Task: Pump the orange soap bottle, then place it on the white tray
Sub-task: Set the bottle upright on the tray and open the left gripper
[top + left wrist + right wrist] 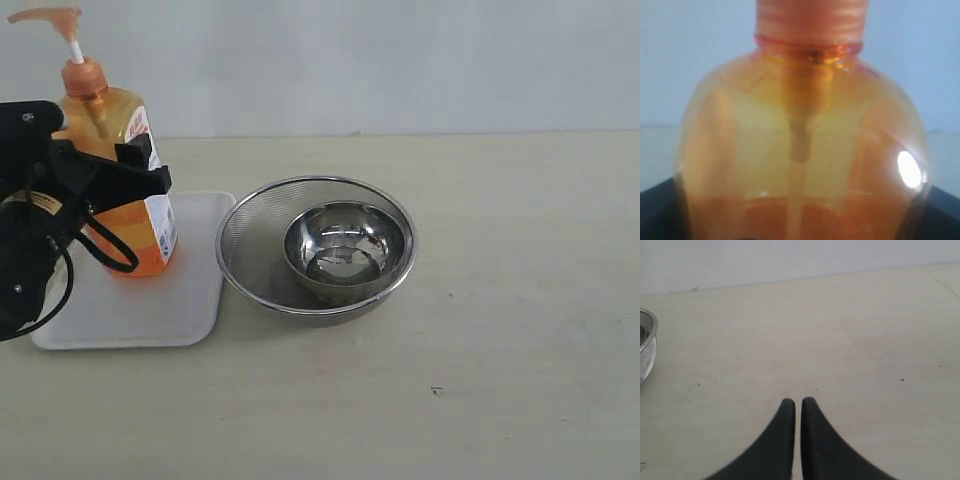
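The orange soap bottle [110,118] stood upright on the white tray [190,290], toward the tray's far end, pump head raised on its white stem. Whether its base pressed flat on the tray or hung a hair above it, I couldn't quite tell. The left gripper [140,176] clasped the bottle at mid-body, jaws closed against its sides. Just beside the tray sat a steel mesh strainer [250,225] with a smaller steel bowl [345,245] inside. Farther from the tray, past the strainer, the right gripper [797,407] hung over the bare table [865,340], jaws nearly touching, holding nothing.
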Available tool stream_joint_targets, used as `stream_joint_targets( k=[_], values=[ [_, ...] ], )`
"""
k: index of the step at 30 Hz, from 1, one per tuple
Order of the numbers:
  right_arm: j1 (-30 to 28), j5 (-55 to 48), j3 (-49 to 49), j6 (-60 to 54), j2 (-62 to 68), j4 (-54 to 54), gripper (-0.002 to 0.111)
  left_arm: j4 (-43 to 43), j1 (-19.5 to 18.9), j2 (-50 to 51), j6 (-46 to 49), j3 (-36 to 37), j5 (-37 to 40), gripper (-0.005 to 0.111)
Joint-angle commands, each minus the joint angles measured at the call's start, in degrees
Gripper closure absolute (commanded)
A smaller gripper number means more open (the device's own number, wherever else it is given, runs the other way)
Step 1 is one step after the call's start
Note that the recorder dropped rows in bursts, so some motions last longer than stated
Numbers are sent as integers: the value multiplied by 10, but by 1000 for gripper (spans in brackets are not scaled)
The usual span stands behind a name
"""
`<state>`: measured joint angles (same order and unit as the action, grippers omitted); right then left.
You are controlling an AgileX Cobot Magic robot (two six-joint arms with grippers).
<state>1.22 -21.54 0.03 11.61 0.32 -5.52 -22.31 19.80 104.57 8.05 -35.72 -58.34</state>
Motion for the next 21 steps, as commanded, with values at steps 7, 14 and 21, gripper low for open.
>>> stream_joint_targets(
  k=[7,14,21],
  values=[
    [-1,5,0,0,-3,-4,108,7,-2,17,-7,-10,-65,102],
    [-1,5,0,0,-3,-4,108,10,-2,17,-7,-10,-64,90],
    [-1,5,0,0,-3,-4,108,10,-2,17,-7,-10,-64,34]
  ],
)
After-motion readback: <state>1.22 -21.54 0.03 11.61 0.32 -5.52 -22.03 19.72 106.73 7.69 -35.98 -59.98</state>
